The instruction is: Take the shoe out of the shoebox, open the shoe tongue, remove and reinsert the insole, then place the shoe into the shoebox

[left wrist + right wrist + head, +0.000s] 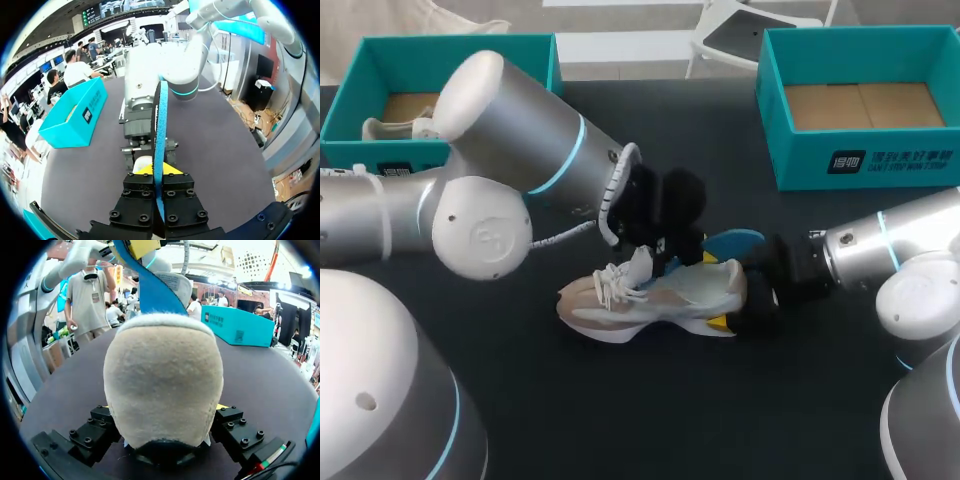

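Note:
A beige and white shoe point(660, 295) stands on its sole in the middle of the dark table, toe to the left. My right gripper point(755, 300) clasps its heel from both sides; in the right wrist view the heel point(162, 380) fills the space between the fingers point(100, 422). My left gripper point(682, 250) hangs just above the shoe's opening, shut on a blue insole point(735, 242). In the left wrist view the insole point(161, 125) stands edge-on between the yellow tips of the left gripper point(160, 170). From the right wrist it rises behind the heel as a blue strip point(155, 290).
A teal shoebox point(550, 60) at the back left holds another pale shoe point(395, 128). A second teal shoebox point(770, 110) at the back right shows only its cardboard floor. My left arm's elbow point(510, 130) bulks over the left half of the table.

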Motion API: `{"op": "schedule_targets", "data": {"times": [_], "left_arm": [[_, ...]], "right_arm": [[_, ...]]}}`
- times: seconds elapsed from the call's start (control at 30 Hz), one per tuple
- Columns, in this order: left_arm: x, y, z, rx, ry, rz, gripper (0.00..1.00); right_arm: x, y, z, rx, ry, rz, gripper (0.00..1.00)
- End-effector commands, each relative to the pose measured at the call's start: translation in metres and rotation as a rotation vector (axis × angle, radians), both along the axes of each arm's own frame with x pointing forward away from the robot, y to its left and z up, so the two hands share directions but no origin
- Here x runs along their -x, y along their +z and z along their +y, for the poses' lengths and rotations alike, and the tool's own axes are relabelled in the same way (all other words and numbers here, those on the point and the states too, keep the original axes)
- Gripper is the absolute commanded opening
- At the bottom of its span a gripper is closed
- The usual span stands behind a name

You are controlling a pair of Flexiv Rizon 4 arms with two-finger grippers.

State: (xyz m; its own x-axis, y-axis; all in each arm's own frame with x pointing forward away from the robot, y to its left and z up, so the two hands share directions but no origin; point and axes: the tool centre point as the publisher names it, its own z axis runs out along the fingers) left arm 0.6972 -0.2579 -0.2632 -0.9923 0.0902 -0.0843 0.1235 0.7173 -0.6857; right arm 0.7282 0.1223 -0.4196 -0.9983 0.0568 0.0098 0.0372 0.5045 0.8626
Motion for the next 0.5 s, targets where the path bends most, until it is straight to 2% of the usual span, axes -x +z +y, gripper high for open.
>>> {"op": "schedule_targets", "data": {"times": [0.03, 0.27, 0.5], "left_arm": [[-0.001, 0.035, 0.016, 0.041, -0.013, 0.063, 0.00], [-0.006, 0.078, 0.011, 0.189, 0.013, 0.164, 0.00], [-0.010, 0.114, 0.015, 0.343, 0.008, 0.229, 0.00]], "right_arm": [[0.000, -0.001, 0.001, 0.003, -0.001, -0.001, 0.00], [0.000, -0.001, 0.001, 0.003, -0.001, -0.001, 0.00], [0.000, -0.001, 0.001, 0.003, -0.001, -0.001, 0.00]]}}
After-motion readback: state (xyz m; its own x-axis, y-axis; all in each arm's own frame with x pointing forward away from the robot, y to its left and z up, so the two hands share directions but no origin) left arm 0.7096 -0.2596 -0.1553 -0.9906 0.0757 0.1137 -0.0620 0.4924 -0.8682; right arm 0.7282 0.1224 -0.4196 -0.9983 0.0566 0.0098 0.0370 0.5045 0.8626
